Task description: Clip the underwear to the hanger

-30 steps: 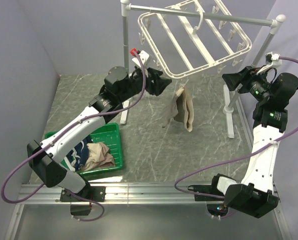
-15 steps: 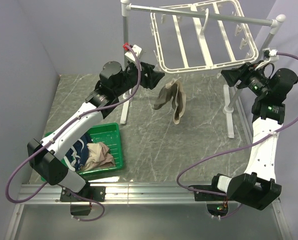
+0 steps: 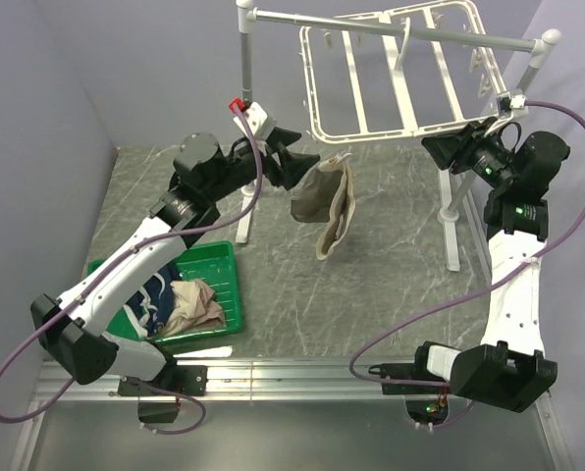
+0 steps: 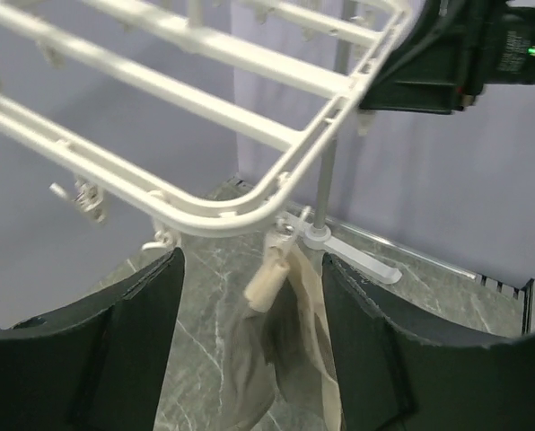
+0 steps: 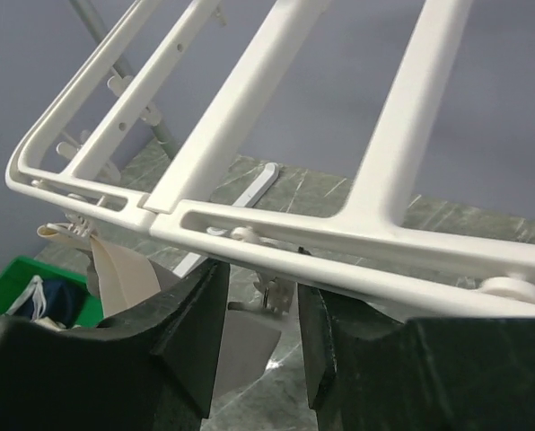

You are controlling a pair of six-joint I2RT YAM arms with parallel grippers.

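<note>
The underwear (image 3: 324, 204) is taupe with a beige waistband and hangs from a clip at the near-left corner of the white hanger (image 3: 371, 132). The hanger hangs by its hook from the pole. My left gripper (image 3: 297, 169) is open just left of the underwear, not touching it. In the left wrist view the underwear (image 4: 281, 346) dangles between my spread fingers (image 4: 124, 350), under the hanger's corner (image 4: 223, 215). My right gripper (image 3: 438, 149) is open under the hanger's near-right edge. In the right wrist view the hanger bar (image 5: 339, 242) crosses above the fingertips and a small clip (image 5: 272, 292) hangs between them.
The white pole rack (image 3: 302, 20) carries the hanger; its posts stand at left (image 3: 243, 108) and right (image 3: 452, 221). A green tray (image 3: 224, 270) at the near left holds a navy garment (image 3: 155, 299) and a pinkish-beige garment (image 3: 196, 306). Grey walls enclose the table.
The hanger has swung from a tilt to nearly level. The underwear has swung left with it. My left gripper has drawn back to the left. My right gripper has moved a little to the left.
</note>
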